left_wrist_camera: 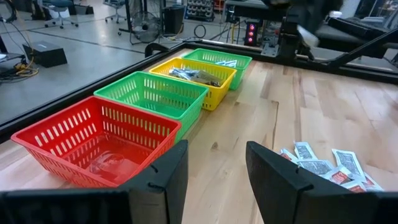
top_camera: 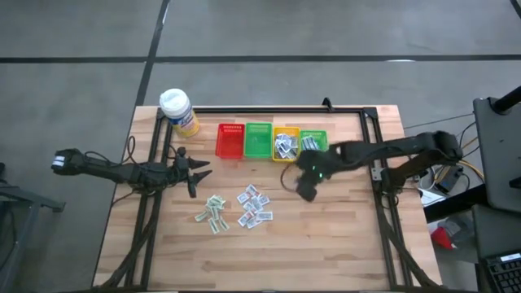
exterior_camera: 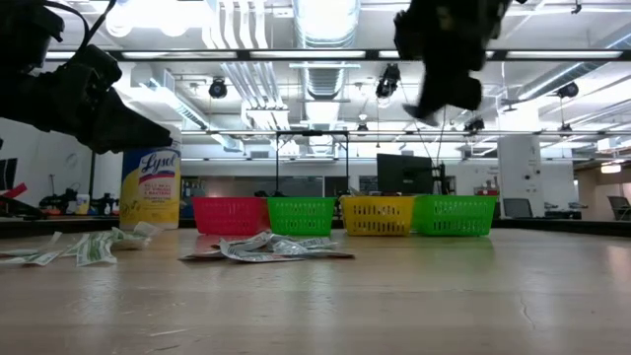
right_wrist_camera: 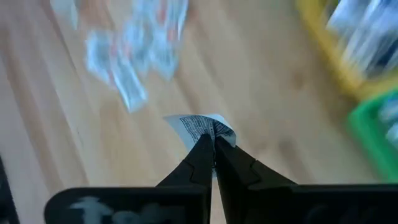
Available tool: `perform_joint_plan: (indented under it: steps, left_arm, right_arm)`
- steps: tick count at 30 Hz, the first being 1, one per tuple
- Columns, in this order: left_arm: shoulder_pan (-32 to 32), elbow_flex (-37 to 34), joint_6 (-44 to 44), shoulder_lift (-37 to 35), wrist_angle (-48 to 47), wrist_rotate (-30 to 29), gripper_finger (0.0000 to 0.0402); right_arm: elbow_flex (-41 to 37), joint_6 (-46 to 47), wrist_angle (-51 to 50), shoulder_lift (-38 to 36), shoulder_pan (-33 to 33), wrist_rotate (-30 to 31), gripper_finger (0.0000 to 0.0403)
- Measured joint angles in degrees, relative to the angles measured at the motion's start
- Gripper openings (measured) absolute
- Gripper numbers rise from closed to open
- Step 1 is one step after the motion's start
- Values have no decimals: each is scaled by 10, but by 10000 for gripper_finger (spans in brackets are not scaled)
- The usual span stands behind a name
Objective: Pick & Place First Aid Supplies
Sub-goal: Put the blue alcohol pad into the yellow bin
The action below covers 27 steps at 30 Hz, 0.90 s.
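The right gripper (right_wrist_camera: 213,144) is clenched on one white packet (right_wrist_camera: 202,129), held above the table (top_camera: 342,244) near the yellow basket (top_camera: 285,145). The left gripper (left_wrist_camera: 214,165) hangs released beside the red basket (left_wrist_camera: 93,140). The bottle (exterior_camera: 150,187) reads "Lysol". Loose packets (top_camera: 252,205) lie well apart from the right gripper.

- wood counter (top_camera: 342,236), black frame
- four baskets (top_camera: 271,142) in a row at the back
- bottle (top_camera: 178,111) at back-left corner
- loose packets (top_camera: 236,207) mid-counter
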Motion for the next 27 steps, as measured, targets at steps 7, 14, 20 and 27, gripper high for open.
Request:
perform_joint_plan:
  steps: [7,14,20,27]
  left_arm:
    - [0,0,0,0,0,0,158]
    - [0,0,0,0,0,0,158]
    - [0,0,0,0,0,0,158]
    - [0,0,0,0,0,0,158]
  right_arm:
    - [0,-56,93,-27,-85,41,9]
    - [1,-95,199,-7,-151,39,8]
    - [1,-102,189,30,-187,39,8]
    - [53,-94,103,103,-194,28,8]
